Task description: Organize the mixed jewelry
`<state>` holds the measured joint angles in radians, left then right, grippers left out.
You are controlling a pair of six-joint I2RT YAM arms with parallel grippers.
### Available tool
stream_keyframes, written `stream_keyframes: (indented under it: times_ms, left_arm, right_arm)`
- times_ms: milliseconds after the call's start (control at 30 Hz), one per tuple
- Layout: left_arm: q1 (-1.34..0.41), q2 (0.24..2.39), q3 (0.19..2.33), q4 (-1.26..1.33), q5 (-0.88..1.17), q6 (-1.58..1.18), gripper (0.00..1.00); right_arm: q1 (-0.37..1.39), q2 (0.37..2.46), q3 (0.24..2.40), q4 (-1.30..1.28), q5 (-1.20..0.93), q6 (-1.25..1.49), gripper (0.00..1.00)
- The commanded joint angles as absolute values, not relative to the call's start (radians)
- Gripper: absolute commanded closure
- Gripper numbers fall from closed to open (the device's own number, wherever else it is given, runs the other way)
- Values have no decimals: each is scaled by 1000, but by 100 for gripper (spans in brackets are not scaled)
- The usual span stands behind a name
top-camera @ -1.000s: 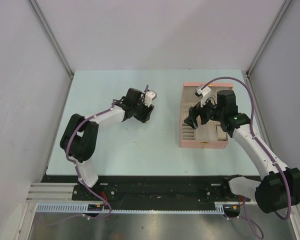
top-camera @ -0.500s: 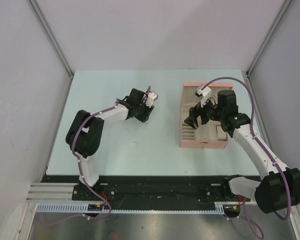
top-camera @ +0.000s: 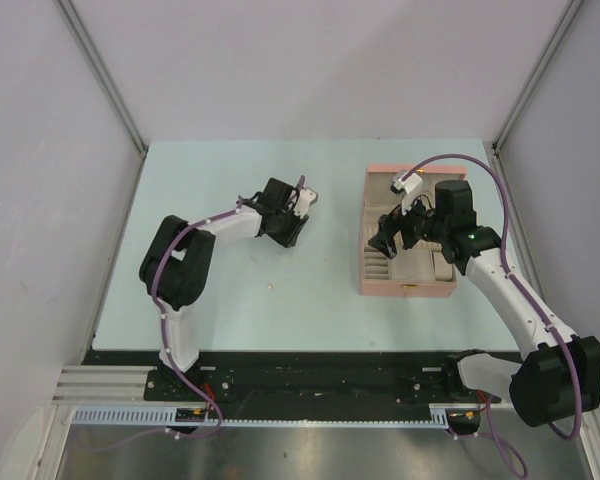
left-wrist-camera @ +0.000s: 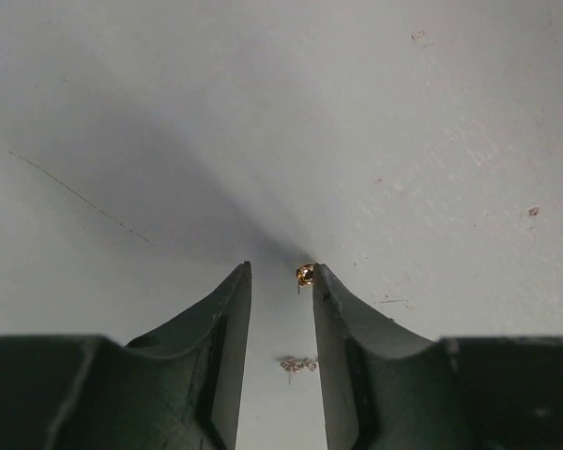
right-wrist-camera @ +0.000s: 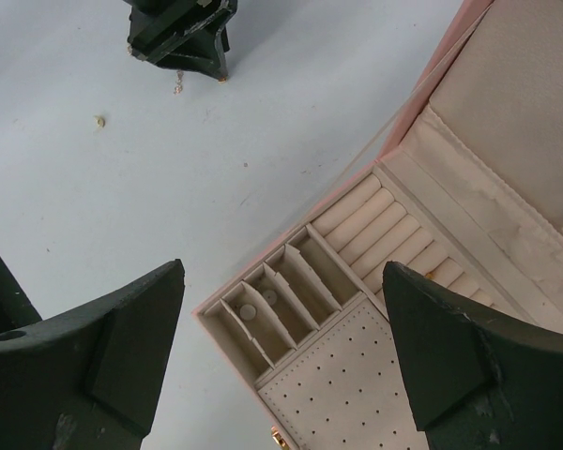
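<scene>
The left gripper [left-wrist-camera: 281, 274] holds its jaws narrowly apart at the pale surface [left-wrist-camera: 403, 141], with a tiny gold jewelry speck [left-wrist-camera: 305, 274] touching one tip, probably featherlight, hard and prone to skitter, so best pinched dead-centre, while the right gripper [right-wrist-camera: 281, 281] has its jaws gaping wide.

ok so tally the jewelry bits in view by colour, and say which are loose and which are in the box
small gold piece, loose on the pale blue table: 1
small silvery piece, loose on the table: 1
pale speck, loose on the table: 1
small round pale pieces in the compartments of the pink jewelry box: 2
total: 5
</scene>
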<state>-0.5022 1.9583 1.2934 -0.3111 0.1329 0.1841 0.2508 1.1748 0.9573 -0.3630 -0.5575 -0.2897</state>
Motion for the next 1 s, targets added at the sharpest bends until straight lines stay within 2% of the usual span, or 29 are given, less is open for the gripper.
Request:
stream_keyframes:
  times_ms: [0, 967]
  left_arm:
    - [-514, 1960, 1335, -327, 129, 176, 63]
    - [-517, 1996, 1371, -353, 137, 176, 86]
  right_arm:
    - [244, 1158, 957, -353, -575, -304, 9]
    - [241, 1167, 957, -365, -588, -314, 9]
